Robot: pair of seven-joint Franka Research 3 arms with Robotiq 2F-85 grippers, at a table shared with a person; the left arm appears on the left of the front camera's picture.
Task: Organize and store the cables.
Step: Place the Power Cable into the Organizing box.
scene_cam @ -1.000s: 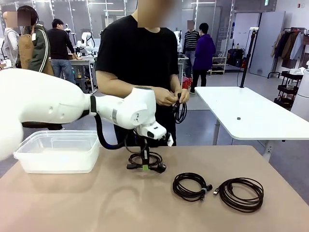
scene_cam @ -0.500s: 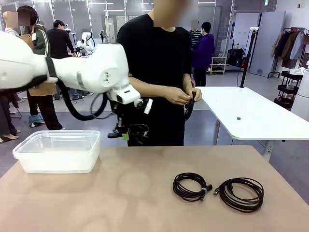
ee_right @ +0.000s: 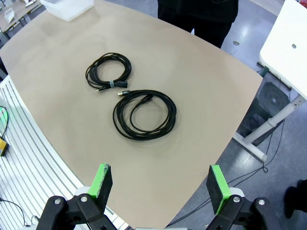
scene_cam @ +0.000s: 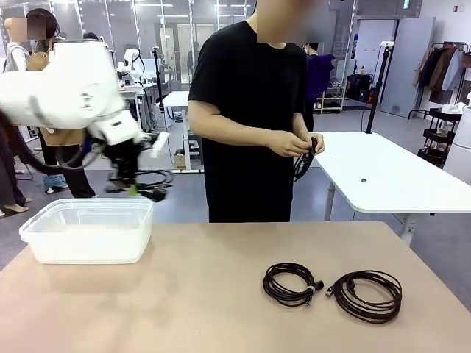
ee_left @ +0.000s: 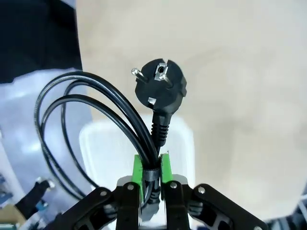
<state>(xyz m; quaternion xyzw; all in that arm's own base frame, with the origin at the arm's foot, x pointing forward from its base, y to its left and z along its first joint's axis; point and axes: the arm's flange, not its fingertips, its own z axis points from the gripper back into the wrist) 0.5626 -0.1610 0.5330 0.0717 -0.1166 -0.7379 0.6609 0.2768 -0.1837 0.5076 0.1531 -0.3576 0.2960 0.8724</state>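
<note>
Your left gripper (ee_left: 151, 165) pinches a coiled cable (ee_left: 96, 105) by its tie above the clear tub (scene_cam: 44, 239), probably to drop it in, while a small coil (scene_cam: 292, 284) and a bigger coil (scene_cam: 367, 295) wait on the table (scene_cam: 184, 309) under your spread right gripper (ee_right: 160, 182).

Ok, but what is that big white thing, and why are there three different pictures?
The white thing is a robot arm. One picture looks across the table from the robot's side; the other two come from cameras on its wrists. Its left gripper is pinching a coiled black cable, plug and all, over a clear plastic tub. Its right gripper hangs open above the table, where two more coils lie side by side: a tied coil and a bigger coil. The person's hands hold another cable.
</note>
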